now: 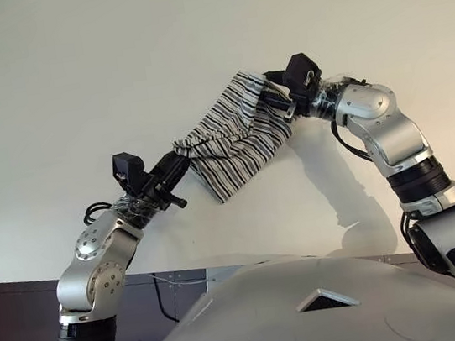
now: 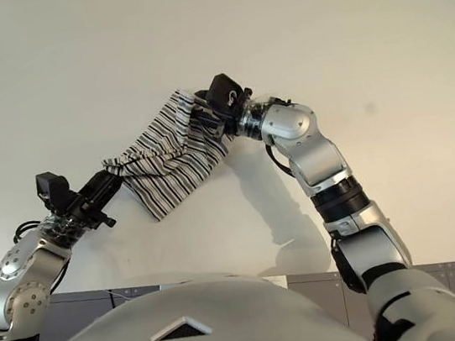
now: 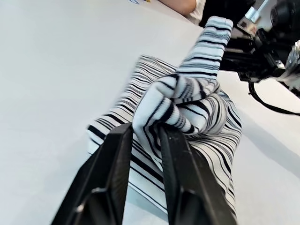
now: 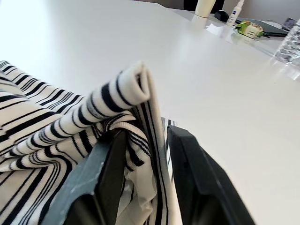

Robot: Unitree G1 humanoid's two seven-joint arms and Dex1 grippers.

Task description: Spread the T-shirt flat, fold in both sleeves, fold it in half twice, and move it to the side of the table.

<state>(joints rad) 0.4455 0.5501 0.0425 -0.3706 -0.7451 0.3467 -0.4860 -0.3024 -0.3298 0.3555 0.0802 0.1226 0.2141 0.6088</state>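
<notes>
Your T-shirt (image 1: 236, 139) hung bunched between both grippers, lower folds lying on smooth white table (image 1: 70, 74). Left gripper (image 1: 182, 163) pinched gathered striped edge; right gripper (image 1: 278, 95) clamped on thick rolled ribbed fold. Cloth looked thin, soft striped knit: light, limp, likely to sag and crease. You judged hem corners and seams best holds.

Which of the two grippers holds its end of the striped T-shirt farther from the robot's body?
The right gripper: it grips the T-shirt end farther out over the table, while the left gripper holds the nearer end, closer to the robot.
</notes>
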